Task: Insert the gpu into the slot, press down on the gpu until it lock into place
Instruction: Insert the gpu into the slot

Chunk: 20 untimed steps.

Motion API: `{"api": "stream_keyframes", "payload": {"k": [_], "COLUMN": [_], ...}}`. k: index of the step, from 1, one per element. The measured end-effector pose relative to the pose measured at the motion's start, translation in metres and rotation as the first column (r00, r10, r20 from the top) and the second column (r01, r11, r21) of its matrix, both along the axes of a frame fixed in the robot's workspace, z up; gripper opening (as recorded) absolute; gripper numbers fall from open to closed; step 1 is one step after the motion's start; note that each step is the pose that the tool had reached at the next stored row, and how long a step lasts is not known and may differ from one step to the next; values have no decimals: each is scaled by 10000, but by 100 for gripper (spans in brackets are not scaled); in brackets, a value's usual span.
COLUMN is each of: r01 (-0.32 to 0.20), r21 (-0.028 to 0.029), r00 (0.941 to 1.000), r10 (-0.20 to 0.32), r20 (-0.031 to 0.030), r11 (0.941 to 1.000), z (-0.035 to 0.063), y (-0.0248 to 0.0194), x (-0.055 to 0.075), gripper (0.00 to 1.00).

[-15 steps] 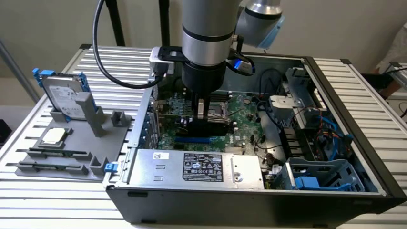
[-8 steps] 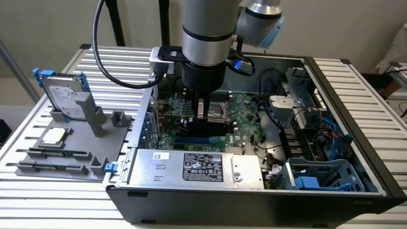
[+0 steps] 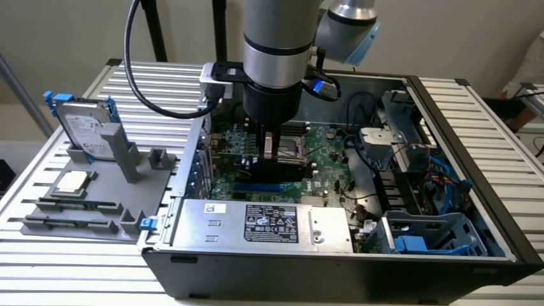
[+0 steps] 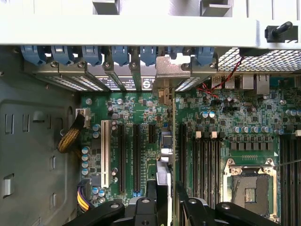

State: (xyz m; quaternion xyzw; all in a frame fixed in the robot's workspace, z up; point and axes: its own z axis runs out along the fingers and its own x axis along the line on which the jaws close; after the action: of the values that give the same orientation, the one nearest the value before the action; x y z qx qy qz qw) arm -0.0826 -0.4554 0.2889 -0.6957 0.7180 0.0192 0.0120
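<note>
Gpu held upright on edge, grasped from above by the claw, so its connector edge lines up over the blue slot.

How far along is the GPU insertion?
Done: the thin black expansion card is picked up, clamped upright in the gripper. In hand: it stands right over the long bright-blue slot of the green motherboard. Left: blue shows below its edge, so seating and press-down look undone.
</note>
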Motion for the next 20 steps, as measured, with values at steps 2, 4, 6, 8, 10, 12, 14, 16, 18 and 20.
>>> {"api": "stream_keyframes", "payload": {"k": [2,4,6,8,10,12,14,16,18,20], "r01": [0,1,0,0,0,0,0,0,1,0], "r21": [0,0,0,0,0,0,0,0,0,0], "r00": [10000,10000,10000,10000,10000,10000,10000,10000,10000,10000], "r10": [0,-1,0,0,0,0,0,0,-1,0], "r20": [0,0,0,0,0,0,0,0,0,0], "r11": [10000,10000,10000,10000,10000,10000,10000,10000,10000,10000], "z": [0,0,0,0,0,0,0,0,0,0], "y": [0,0,0,0,0,0,0,0,0,0], "x": [0,0,0,0,0,0,0,0,0,0], "gripper": [26,26,26,26,26,26,26,26,26,26]}}
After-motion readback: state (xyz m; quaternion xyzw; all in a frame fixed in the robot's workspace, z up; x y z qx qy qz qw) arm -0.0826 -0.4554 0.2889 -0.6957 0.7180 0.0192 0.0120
